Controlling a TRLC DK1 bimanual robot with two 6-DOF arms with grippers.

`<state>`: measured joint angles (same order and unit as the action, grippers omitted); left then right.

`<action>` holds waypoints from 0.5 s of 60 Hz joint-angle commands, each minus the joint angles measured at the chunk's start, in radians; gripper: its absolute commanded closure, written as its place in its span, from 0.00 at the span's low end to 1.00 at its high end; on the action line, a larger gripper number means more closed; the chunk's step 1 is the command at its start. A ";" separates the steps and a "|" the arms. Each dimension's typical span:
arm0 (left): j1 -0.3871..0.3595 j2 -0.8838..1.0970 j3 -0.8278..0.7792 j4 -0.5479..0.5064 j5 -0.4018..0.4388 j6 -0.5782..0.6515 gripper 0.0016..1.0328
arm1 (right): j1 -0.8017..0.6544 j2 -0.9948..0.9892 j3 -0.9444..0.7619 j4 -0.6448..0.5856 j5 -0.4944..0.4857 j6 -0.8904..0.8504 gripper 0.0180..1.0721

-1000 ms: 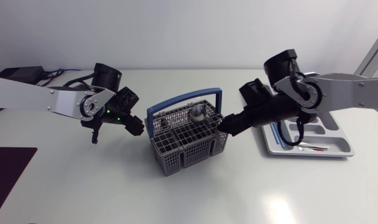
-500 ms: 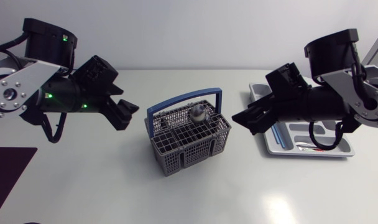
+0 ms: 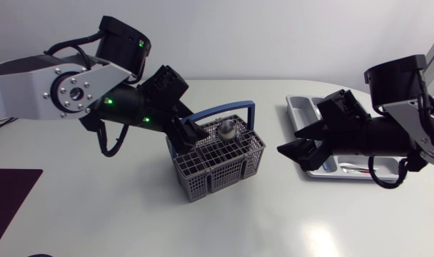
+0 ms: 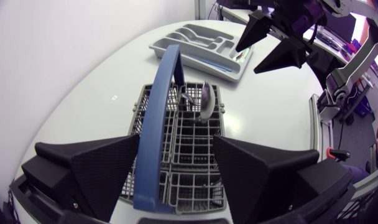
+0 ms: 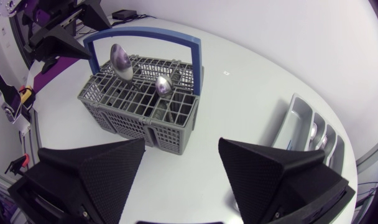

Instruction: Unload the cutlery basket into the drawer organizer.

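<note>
The grey plastic cutlery basket [image 3: 217, 178] with its blue arched handle [image 3: 224, 113] stands on the white table [image 3: 131, 214], with two metal spoons [image 5: 119, 59] upright inside. The left hand [image 4: 175, 140] hangs above the basket, spread wide astride the handle. The right hand [image 3: 292, 145], wide and empty, hangs beside the basket, over the grey drawer organizer's [image 3: 303, 108] near edge.
</note>
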<state>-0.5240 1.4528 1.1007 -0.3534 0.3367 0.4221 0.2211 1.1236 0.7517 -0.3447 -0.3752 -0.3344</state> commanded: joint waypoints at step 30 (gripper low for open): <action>-0.099 0.144 0.080 0.123 0.021 0.109 0.17 | -0.071 -0.019 -0.089 0.023 -0.073 -0.097 0.19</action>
<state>-0.5991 1.5650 1.1404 -0.2199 0.3359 0.5022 0.1604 1.1088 0.6968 -0.3336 -0.4427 -0.4061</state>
